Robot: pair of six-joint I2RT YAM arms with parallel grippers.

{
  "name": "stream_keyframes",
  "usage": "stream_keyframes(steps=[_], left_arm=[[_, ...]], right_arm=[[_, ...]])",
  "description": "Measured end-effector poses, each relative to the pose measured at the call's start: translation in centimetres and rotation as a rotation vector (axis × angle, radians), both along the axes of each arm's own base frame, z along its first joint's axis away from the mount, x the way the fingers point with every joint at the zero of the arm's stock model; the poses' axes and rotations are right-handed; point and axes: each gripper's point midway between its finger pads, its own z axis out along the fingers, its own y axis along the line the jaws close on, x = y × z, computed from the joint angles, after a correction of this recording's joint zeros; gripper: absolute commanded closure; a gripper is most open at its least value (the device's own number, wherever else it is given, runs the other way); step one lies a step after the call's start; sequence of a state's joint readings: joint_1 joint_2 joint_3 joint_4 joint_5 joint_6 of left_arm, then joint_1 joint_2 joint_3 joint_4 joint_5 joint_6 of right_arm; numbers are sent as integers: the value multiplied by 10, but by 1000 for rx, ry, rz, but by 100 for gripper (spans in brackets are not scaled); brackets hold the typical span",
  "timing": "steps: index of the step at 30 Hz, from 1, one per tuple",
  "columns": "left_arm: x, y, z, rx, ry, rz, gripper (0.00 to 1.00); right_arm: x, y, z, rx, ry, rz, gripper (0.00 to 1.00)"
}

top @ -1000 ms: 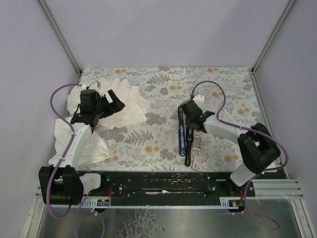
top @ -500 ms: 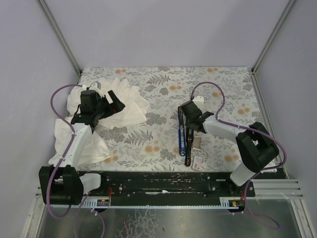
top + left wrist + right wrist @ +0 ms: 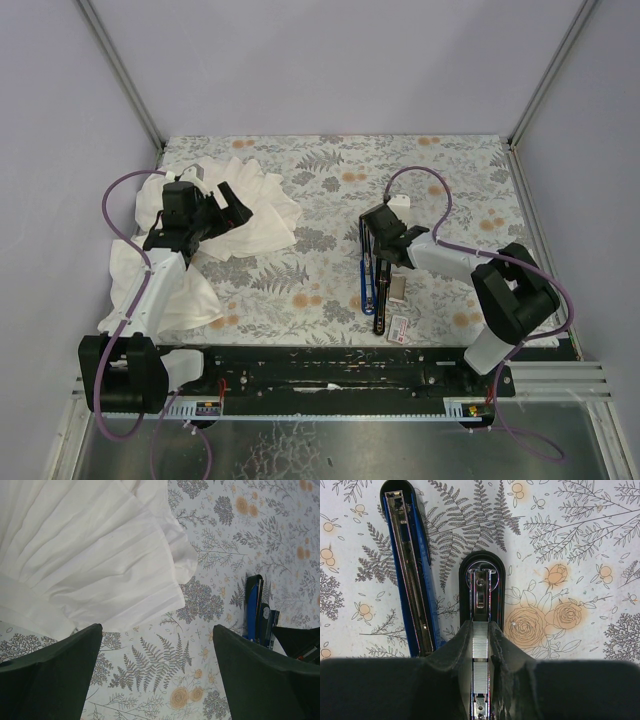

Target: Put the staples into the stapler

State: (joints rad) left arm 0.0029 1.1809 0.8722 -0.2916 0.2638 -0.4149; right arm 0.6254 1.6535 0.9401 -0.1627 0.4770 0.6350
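Observation:
Two staplers lie opened flat, a blue one (image 3: 410, 575) to the left of a black one with a metal channel (image 3: 481, 587). My right gripper (image 3: 480, 640) is shut on a silvery strip of staples (image 3: 480, 652) and holds it in line over the channel; it sits at the black stapler's far end in the top view (image 3: 383, 240). The small white box with a red label (image 3: 398, 328) lies by the black stapler's near end. My left gripper (image 3: 156, 630) is open and empty over the floral mat, far to the left (image 3: 225, 205).
A large white cloth (image 3: 250, 215) lies crumpled under and around the left arm, also showing in the left wrist view (image 3: 90, 555). A small pale grey box (image 3: 397, 288) sits just right of the black stapler. The blue stapler shows in the left wrist view (image 3: 254, 607).
My right arm has shifted slightly, the gripper and strip staying at the black stapler's far end. The left arm has not moved.

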Motion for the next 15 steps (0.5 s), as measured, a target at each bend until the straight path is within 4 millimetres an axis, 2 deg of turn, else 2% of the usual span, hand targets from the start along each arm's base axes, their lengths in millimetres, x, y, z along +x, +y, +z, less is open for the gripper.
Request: stream_keyframes(steps=[3, 7, 10, 15], left_arm=[[0, 0, 0, 0, 0, 0, 9], [0, 0, 0, 0, 0, 0, 9], [0, 0, 0, -1, 0, -1, 9], [0, 0, 0, -1, 0, -3, 9]], right_arm=[[0, 0, 0, 1, -1, 0, 59], [-3, -2, 0, -12, 10, 11, 47], [-3, 0, 9, -4, 1, 39, 45], [1, 15, 36, 40, -34, 135, 40]])
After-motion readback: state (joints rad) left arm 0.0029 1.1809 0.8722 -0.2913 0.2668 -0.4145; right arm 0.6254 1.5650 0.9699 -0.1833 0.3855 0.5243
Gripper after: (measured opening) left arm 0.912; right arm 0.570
